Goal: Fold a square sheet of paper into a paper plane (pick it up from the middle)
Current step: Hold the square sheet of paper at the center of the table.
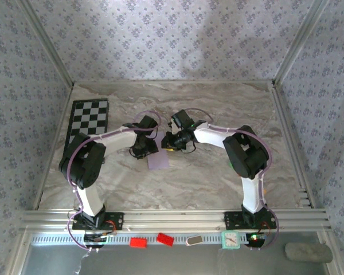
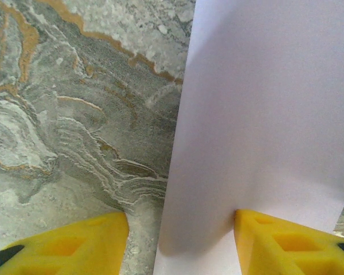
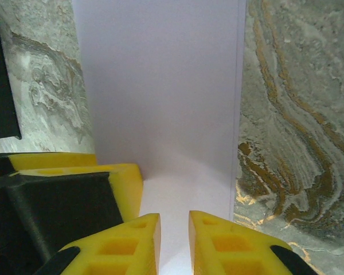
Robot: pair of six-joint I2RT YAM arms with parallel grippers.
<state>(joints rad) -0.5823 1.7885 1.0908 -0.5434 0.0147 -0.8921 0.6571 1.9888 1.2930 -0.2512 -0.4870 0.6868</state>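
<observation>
The square sheet of paper, pale lilac, lies on the marble table between the two arms. It looks like a folded rectangle, with a doubled right edge in the right wrist view. My left gripper is open at the sheet's middle. It straddles the paper's left edge, one finger on the paper and the other on bare table. My right gripper stands over the middle too, its jaws a narrow gap apart with paper showing through. The paper plane is not finished yet.
A black-and-white checkerboard lies at the back left. Red blocks, a small teal clock and a grey lump sit along the front rail. The left gripper's finger crowds the right gripper's left side.
</observation>
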